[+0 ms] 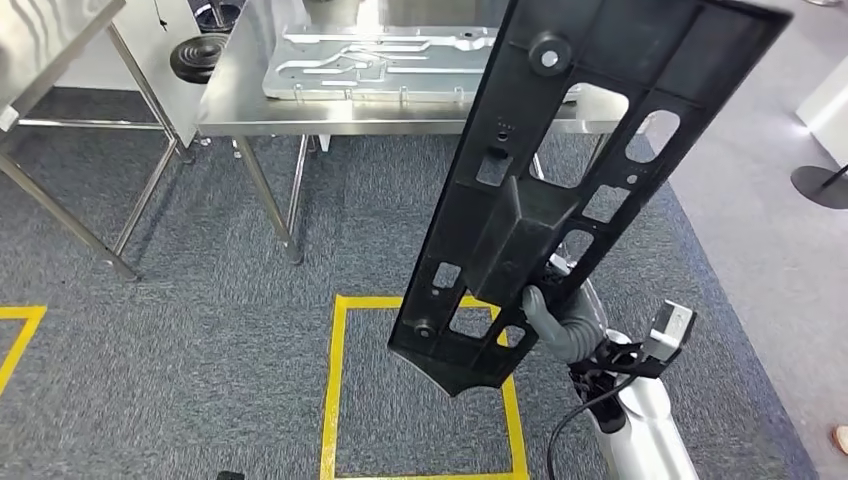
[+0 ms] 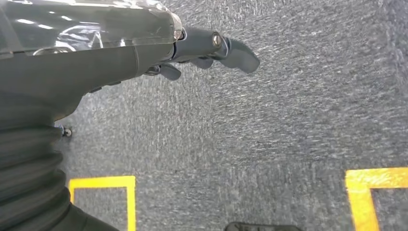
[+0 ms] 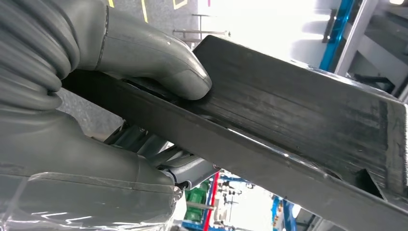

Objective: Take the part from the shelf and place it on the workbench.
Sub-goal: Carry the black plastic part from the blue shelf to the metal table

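A long black plastic part with several cut-out holes stands nearly upright in the head view, its top leaning toward the steel workbench. My right hand grips it near its lower end, thumb on the face. In the right wrist view the thumb presses on the black part with the fingers curled beneath it. My left hand hangs over the grey carpet with its fingers apart and nothing in them.
A flat silver metal plate lies on the workbench, and a dark round object sits off the bench, to its left. Yellow tape marks a square on the carpet in front of the bench. A second steel table stands at the left.
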Robot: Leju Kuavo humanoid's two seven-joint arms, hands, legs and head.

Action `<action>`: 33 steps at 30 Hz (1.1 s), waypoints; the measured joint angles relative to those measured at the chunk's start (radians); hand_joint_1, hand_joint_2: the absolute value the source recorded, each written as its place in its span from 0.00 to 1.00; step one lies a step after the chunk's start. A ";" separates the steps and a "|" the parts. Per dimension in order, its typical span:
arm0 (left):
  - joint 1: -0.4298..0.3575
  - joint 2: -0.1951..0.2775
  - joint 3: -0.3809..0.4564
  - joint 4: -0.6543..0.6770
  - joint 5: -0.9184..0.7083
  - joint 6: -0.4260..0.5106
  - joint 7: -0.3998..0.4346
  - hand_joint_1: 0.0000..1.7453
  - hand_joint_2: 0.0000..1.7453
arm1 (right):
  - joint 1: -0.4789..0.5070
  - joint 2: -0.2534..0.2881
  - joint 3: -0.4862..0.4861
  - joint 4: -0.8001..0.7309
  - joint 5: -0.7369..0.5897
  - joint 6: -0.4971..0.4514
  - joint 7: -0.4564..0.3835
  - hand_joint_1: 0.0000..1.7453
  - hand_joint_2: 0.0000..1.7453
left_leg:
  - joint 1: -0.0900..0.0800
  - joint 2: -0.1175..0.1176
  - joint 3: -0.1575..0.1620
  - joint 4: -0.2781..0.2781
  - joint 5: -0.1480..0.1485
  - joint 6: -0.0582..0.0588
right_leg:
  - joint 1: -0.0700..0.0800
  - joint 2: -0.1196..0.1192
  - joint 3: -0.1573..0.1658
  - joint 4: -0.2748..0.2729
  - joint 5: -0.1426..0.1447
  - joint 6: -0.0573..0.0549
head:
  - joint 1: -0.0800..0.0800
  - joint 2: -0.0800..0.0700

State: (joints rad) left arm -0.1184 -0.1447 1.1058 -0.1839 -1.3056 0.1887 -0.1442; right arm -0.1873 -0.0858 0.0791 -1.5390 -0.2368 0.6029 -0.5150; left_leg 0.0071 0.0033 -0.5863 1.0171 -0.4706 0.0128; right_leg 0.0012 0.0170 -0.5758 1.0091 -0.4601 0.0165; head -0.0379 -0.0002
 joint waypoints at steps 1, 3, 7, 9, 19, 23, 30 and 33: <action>0.000 -0.001 0.002 0.000 0.001 0.000 0.000 0.00 1.00 | -0.004 0.001 0.001 0.003 0.000 0.000 0.000 0.98 1.00 | 0.001 0.000 0.004 -0.002 0.000 0.007 | -0.001 0.000 0.001 0.004 0.001 0.006 | 0.000 0.000; 0.000 -0.001 0.004 0.000 0.003 0.000 -0.002 0.00 1.00 | -0.011 0.001 0.002 0.008 0.000 0.000 0.000 0.98 1.00 | 0.003 -0.001 0.018 -0.004 -0.003 0.019 | -0.004 -0.003 -0.010 0.038 -0.013 0.015 | 0.000 0.000; 0.001 0.000 0.006 0.000 0.004 0.001 -0.005 0.00 1.00 | -0.021 0.002 0.005 0.019 0.000 -0.001 0.000 0.98 1.00 | 0.001 -0.001 0.039 -0.004 -0.021 0.027 | -0.009 -0.009 -0.144 0.261 -0.099 0.026 | 0.000 0.000; 0.005 0.000 0.006 0.000 0.004 0.001 -0.006 0.00 1.00 | -0.020 0.002 0.007 0.025 0.000 -0.001 0.000 0.98 1.00 | 0.001 -0.001 0.056 -0.004 -0.035 0.025 | -0.008 -0.011 -0.175 0.275 -0.075 0.024 | 0.000 0.000; 0.003 -0.005 0.009 0.000 0.003 0.000 -0.007 0.00 1.00 | -0.025 0.002 0.011 0.030 0.001 -0.005 -0.001 0.98 1.00 | 0.002 0.005 0.087 0.073 -0.054 -0.018 | 0.005 -0.019 -0.030 -0.022 0.043 -0.035 | 0.001 0.000; 0.007 -0.005 0.009 0.000 0.001 0.000 -0.006 0.00 1.00 | -0.026 0.004 0.014 0.031 0.001 -0.005 -0.002 0.98 1.00 | 0.005 0.003 -0.076 0.271 -0.148 -0.030 | 0.001 -0.012 0.026 -0.029 0.002 -0.042 | 0.000 0.000; 0.018 0.000 0.010 0.000 -0.003 -0.001 -0.004 0.00 1.00 | -0.017 0.004 0.016 0.027 0.003 -0.005 -0.002 0.98 1.00 | -0.002 0.002 -0.094 0.025 0.065 -0.011 | 0.006 -0.001 0.133 -0.023 -0.092 -0.020 | 0.001 0.000; 0.014 -0.003 0.011 0.000 -0.005 -0.001 -0.006 0.00 1.00 | -0.013 0.003 0.016 0.015 0.004 -0.007 -0.002 0.98 1.00 | 0.001 -0.001 -0.059 0.013 0.072 0.009 | 0.008 -0.001 0.129 0.042 -0.078 0.000 | 0.001 0.000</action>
State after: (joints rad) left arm -0.1041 -0.1473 1.1166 -0.1835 -1.3103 0.1875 -0.1497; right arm -0.2004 -0.0831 0.0947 -1.5240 -0.2330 0.5963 -0.5168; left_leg 0.0082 0.0019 -0.6456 1.0300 -0.3988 0.0215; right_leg 0.0089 0.0160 -0.4470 1.0515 -0.5383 0.0163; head -0.0371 -0.0001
